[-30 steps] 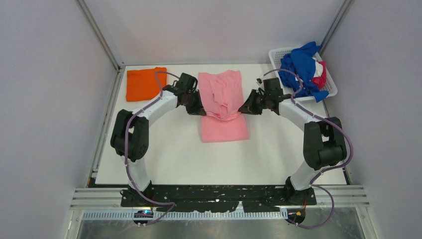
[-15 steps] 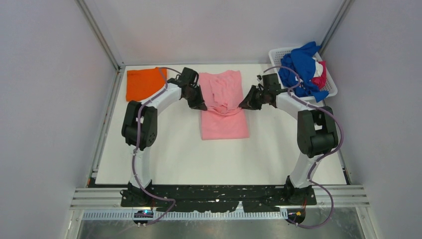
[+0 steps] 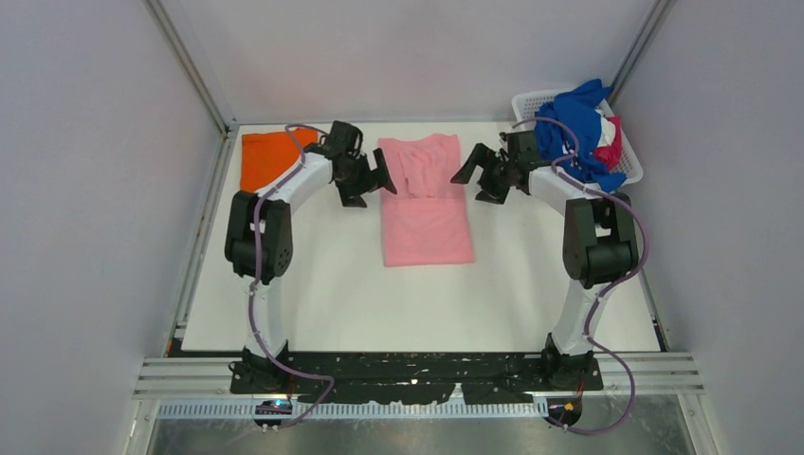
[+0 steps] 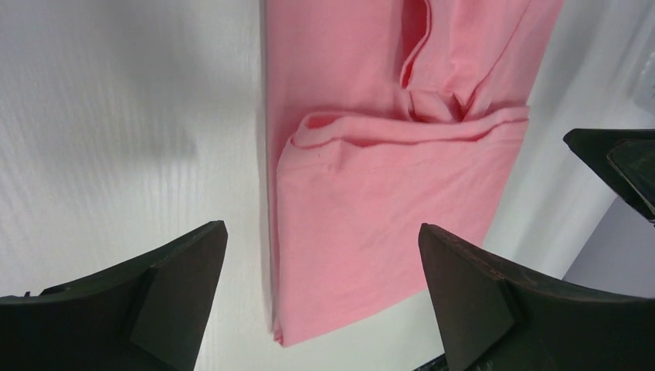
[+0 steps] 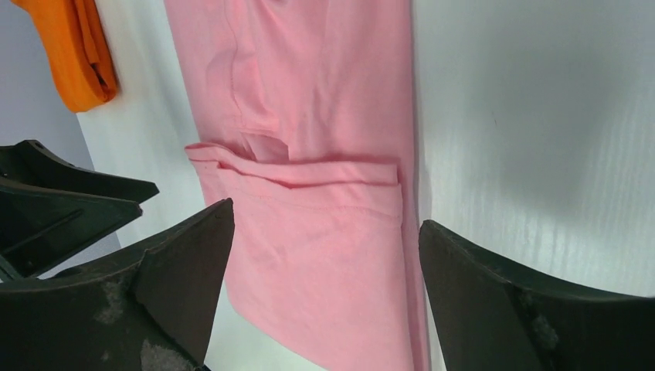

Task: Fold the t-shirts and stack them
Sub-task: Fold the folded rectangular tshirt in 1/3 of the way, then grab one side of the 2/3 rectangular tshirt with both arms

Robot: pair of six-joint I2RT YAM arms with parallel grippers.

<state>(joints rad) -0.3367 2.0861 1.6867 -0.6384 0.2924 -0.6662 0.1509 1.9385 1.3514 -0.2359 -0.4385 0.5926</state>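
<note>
Now that both arms have let go, the table (image 3: 313,284) bears the pink t-shirt (image 3: 427,227) flat at its middle, near part folded over. The left gripper (image 3: 374,190) and right gripper (image 3: 471,185), pinched shut a second ago, stand wide beside it. The orange t-shirt (image 3: 264,159) stays far left.

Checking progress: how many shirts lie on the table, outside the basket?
2: the pink shirt in the middle, the orange shirt folded at the far left corner. The basket heap may hide others.
</note>
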